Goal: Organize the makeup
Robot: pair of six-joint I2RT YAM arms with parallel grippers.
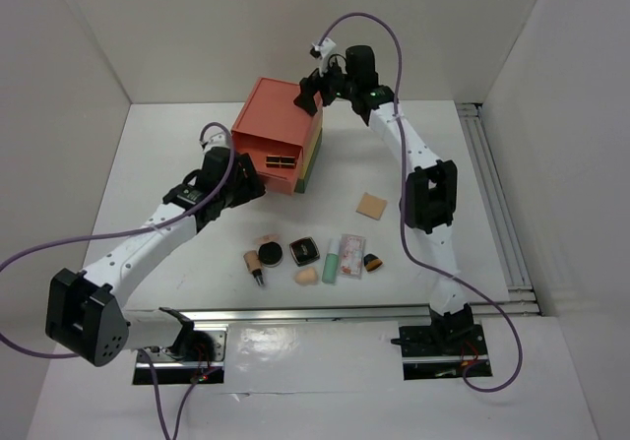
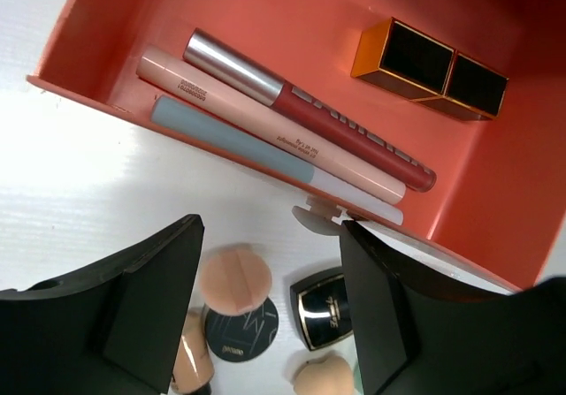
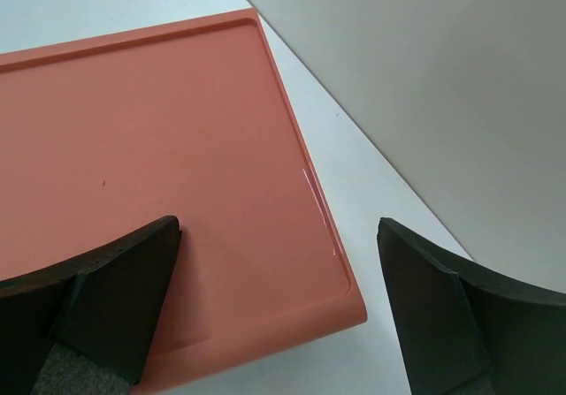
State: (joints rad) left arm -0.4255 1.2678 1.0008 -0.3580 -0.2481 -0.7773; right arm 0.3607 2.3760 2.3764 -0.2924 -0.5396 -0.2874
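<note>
Makeup [image 1: 303, 252] first: most of it lies in a loose row on the table in front of the drawer box [image 1: 276, 125]. Four pieces sit in the box's open red drawer [image 2: 531, 165]: a lip gloss [image 2: 309, 117], a pink pencil [image 2: 265, 125], a grey-blue pencil [image 2: 230, 139] and a gold-edged black case [image 2: 431, 68].

My left gripper [image 2: 270, 227] hangs over the drawer's front lip, jaws spread, nothing between them. My right gripper [image 3: 279, 227] hovers above the box's top corner, jaws wide, empty too.

I judge I'm between items. Next comes a push to shut the red drawer while my right gripper steadies the box. Lettering runs along the gloss, the pink pencil and both compacts, but I can't read it.
</note>
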